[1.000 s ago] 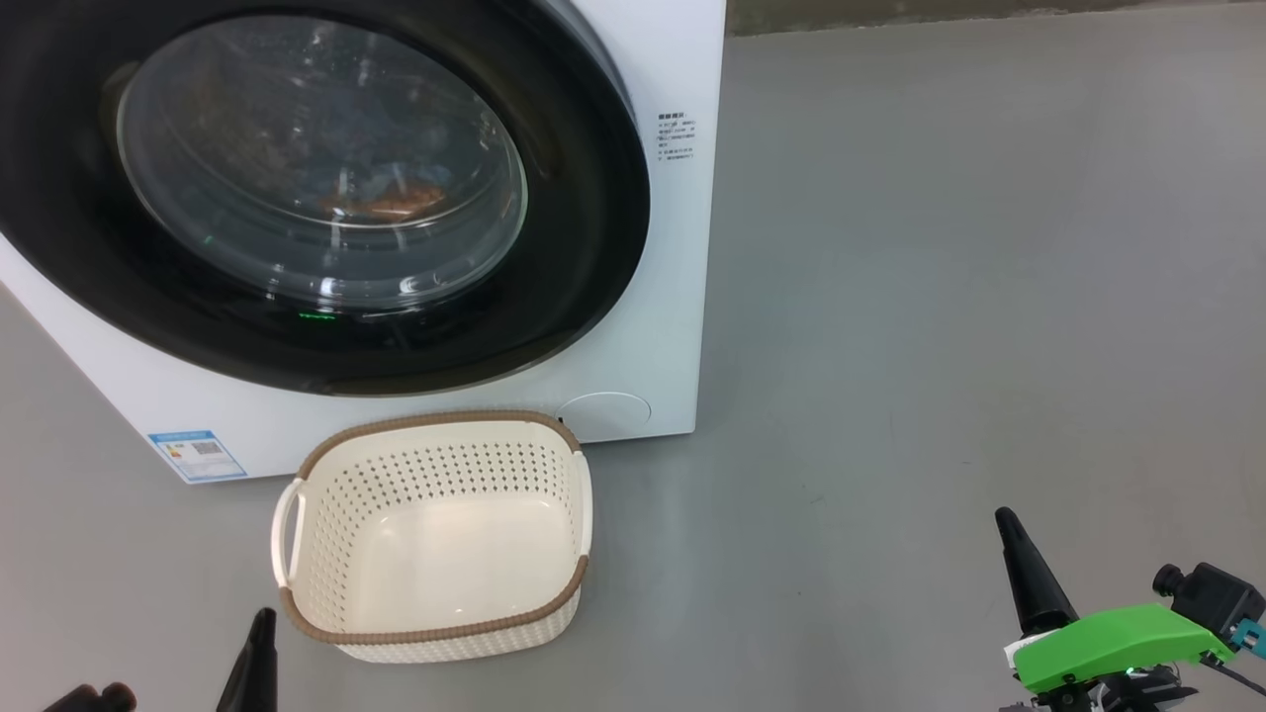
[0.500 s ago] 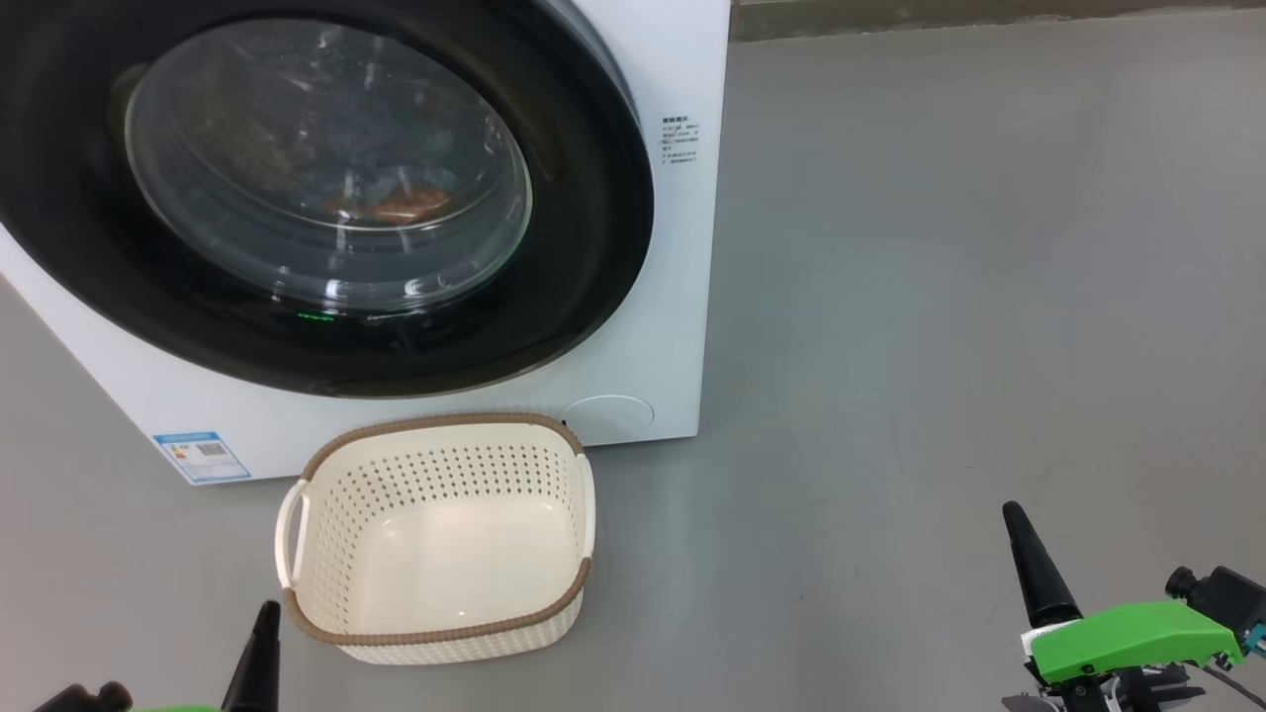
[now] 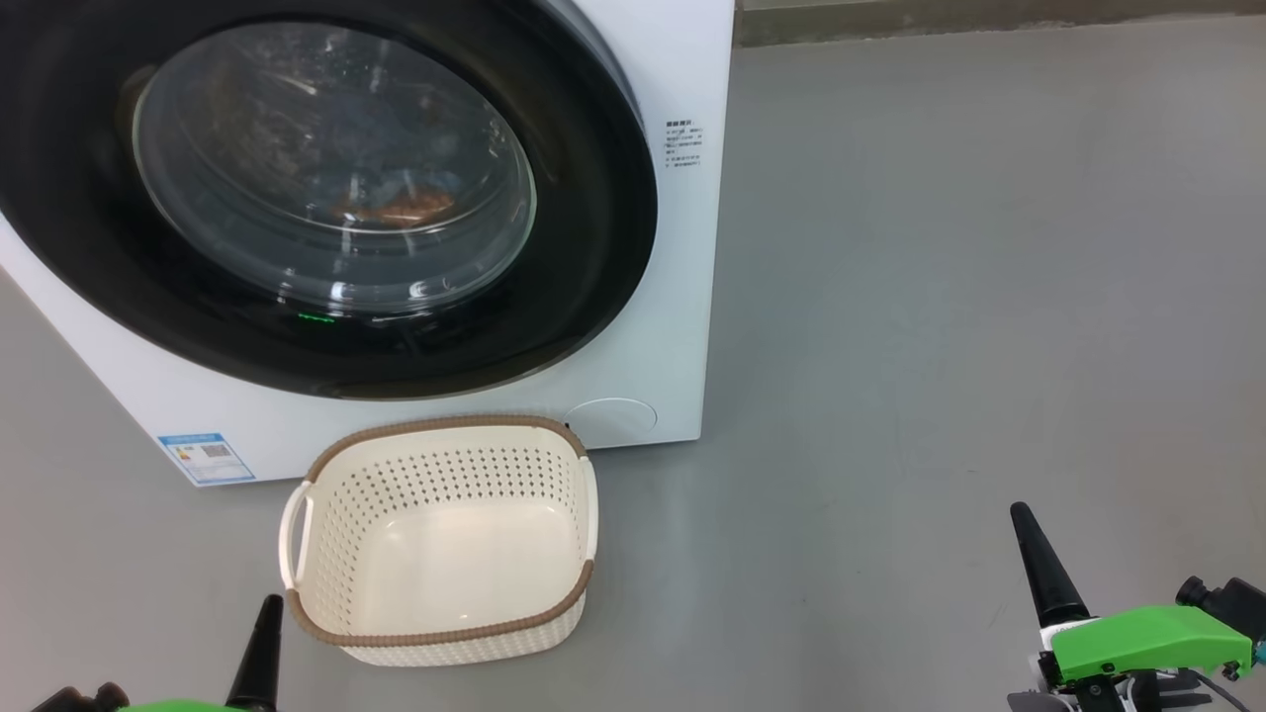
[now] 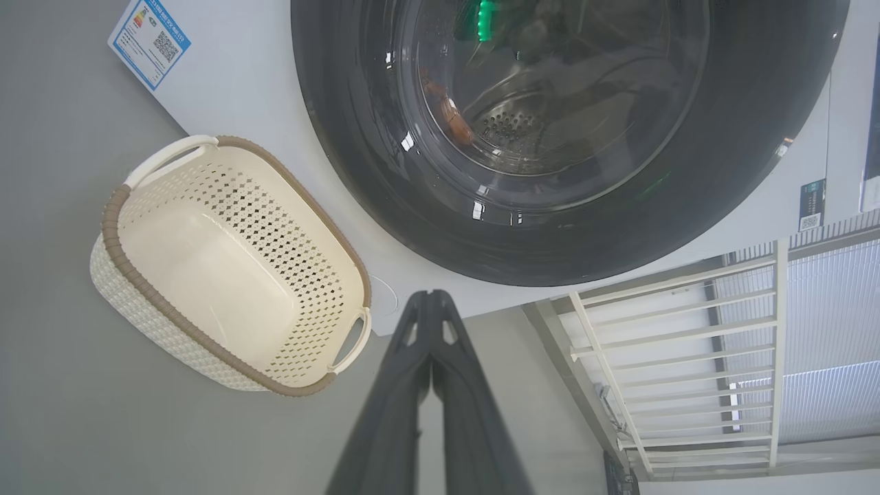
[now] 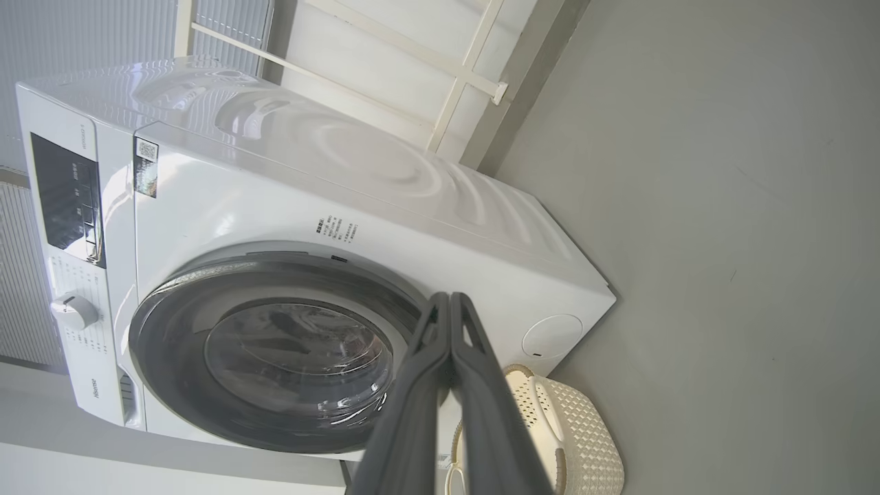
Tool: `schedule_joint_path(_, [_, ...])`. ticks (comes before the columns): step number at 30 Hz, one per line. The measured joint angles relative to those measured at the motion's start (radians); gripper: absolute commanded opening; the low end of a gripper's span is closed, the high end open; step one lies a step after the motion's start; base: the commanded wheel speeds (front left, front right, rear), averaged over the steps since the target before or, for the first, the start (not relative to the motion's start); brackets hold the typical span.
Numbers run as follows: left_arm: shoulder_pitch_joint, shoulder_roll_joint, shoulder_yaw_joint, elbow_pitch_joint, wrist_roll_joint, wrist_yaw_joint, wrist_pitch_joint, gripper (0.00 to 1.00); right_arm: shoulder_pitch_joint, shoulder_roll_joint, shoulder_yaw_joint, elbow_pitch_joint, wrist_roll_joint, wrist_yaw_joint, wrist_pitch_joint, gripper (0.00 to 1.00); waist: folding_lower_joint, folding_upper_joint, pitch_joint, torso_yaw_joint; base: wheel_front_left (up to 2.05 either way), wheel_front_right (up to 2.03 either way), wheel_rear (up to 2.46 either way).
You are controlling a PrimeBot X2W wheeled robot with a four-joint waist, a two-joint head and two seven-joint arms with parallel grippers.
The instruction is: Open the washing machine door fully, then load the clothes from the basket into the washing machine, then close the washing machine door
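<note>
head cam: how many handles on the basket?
2. The left handle is on the short side of the basket toward the robot's left. The right handle is on the opposite short side. Neither is hidden.

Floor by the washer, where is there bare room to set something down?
Widest: the grey floor right of the washing machine, ahead of the right gripper. A smaller patch lies left of the basket, by the left gripper. Tight between basket and washer.
</note>
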Motion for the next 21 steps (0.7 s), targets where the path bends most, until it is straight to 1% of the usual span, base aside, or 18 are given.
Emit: schedule_joint_path(21, [-0.026, -0.030, 0.033, 0.002, -0.192, 0.000, 0.062, 0.00, 0.001, 0.027, -0.044, -0.030, 0.184, 0.000, 0.066, 0.00, 0.0000, 0.0000, -0.009, 0.007, 0.00, 0.00, 0.00])
